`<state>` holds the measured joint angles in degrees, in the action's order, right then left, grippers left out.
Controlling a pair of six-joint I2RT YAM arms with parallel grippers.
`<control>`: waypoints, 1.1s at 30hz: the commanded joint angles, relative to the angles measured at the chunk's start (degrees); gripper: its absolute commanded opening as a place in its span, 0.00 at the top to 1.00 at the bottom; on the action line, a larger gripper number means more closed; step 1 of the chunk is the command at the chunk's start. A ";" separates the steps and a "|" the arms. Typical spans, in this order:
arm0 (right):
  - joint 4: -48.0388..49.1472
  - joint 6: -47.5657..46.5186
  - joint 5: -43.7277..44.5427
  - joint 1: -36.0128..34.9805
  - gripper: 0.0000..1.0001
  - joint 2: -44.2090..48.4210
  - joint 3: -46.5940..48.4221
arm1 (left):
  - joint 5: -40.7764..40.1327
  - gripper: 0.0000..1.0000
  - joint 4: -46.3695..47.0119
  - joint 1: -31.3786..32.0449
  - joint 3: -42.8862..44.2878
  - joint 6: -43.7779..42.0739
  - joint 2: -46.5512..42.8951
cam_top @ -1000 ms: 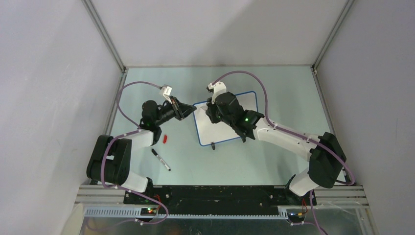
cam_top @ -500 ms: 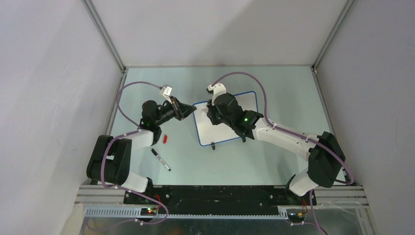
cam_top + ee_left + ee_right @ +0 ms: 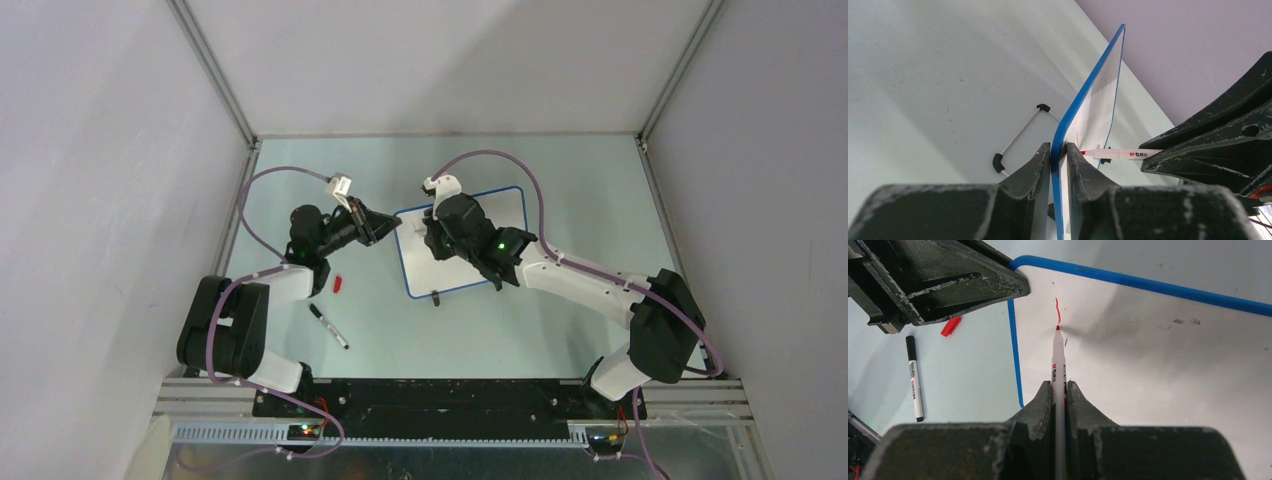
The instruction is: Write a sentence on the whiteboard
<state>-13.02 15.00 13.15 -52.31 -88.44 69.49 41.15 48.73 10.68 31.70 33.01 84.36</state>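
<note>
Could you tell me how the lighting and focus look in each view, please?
Right wrist view: red marker and red stroke sharp, a soft grey shadow spreading over the whiteboard beside the tip, the near right hand softer. Left wrist view: left hand soft, the board's blue edge crisp. Top view: even light, no glare.

red "m&g" brand mark readable on white marker; print on spare marker too small to read; only 1 red stroke on whiteboard, no legible word.
</note>
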 commanded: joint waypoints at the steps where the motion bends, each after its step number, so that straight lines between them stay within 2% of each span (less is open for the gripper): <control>1: -0.08 1.14 1.11 -0.49 1.00 1.09 -0.53 | 0.56 0.78 0.13 -0.26 0.11 -0.93 -1.53; 16: 3.75 -0.16 -0.53 0.19 1.00 3.01 -0.44 | 0.55 0.78 0.14 -0.21 0.09 -0.89 -1.56; 33: 3.57 -1.78 -1.69 1.45 1.00 0.50 3.74 | 0.59 0.78 0.46 -0.22 0.12 -0.77 -1.21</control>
<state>-11.42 14.41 11.97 -51.13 -87.96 69.95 41.15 48.69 10.68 31.70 33.01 84.36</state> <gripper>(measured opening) 0.136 0.217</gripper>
